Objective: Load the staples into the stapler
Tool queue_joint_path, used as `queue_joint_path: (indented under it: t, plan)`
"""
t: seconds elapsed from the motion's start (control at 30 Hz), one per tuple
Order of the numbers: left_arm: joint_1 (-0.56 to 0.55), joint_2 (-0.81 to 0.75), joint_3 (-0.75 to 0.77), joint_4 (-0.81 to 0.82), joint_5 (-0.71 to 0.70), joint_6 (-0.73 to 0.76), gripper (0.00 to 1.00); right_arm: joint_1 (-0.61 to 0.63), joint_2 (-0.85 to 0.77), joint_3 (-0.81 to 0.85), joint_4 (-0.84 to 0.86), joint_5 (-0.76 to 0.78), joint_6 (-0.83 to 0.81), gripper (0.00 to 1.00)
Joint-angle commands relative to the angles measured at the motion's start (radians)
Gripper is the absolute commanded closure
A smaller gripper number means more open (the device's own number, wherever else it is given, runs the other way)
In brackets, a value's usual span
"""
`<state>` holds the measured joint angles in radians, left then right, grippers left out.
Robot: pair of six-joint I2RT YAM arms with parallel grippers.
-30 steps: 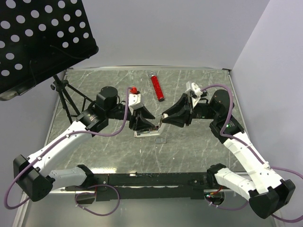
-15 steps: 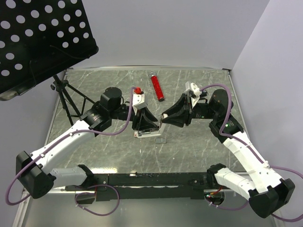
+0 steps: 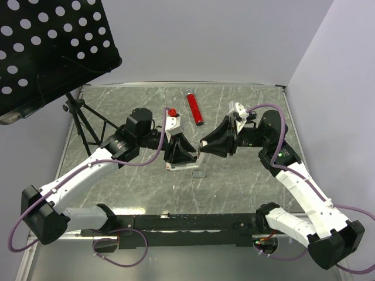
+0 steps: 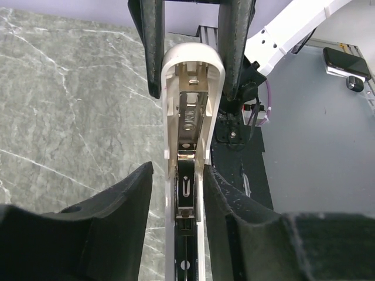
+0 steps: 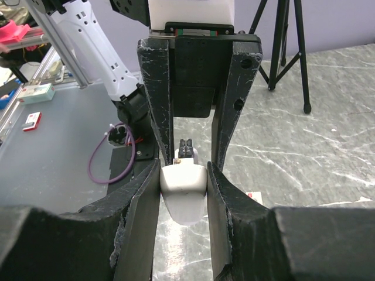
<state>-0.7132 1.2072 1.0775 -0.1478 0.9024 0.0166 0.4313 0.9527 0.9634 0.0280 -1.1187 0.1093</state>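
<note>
Top external view shows the marbled bench (image 3: 246,187) with both arms meeting at its middle over the stapler (image 3: 184,166). The left gripper (image 3: 180,157) stands about half open astride the stapler's lower body. In its wrist view one finger lies against the body while bare bench shows beside the other, so it brackets rather than clamps. The right gripper (image 3: 203,146) is closed on the rounded tip of the white top cover, holding it swung up with the metal magazine channel exposed. The staples (image 3: 199,174), as I take the tiny grey strip to be, lie loose on the bench just beside the stapler on its near side. To load well, the right should hold the cover high and steady while the left pinches the strip by its long sides and lays it in line with the channel.
</note>
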Motion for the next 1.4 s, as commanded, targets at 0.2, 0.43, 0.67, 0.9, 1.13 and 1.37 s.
queue_joint_path:
  t: [0.2,0.43,0.67,0.9,1.13,1.37]
  plan:
    - [-0.008,0.022,0.052,-0.027,0.041,-0.01,0.64,-0.005,0.001,0.047,0.046,-0.016,-0.025,1.0]
    - [-0.017,0.035,0.053,-0.047,0.046,-0.009,0.69,-0.003,0.009,0.046,0.049,-0.023,-0.02,1.0]
    - [-0.028,0.049,0.058,-0.05,0.046,-0.01,0.83,-0.003,0.015,0.041,0.05,-0.024,-0.019,1.0]
    - [-0.031,0.034,0.029,0.011,0.027,-0.066,0.99,-0.002,0.023,0.021,0.043,-0.021,-0.025,1.0]
    - [-0.031,0.011,-0.014,0.04,-0.082,-0.081,0.99,-0.003,0.015,-0.026,-0.013,0.036,-0.051,0.93]
    - [-0.031,0.011,-0.047,0.06,-0.131,-0.086,0.99,-0.005,0.014,-0.054,-0.022,0.066,-0.057,0.6]
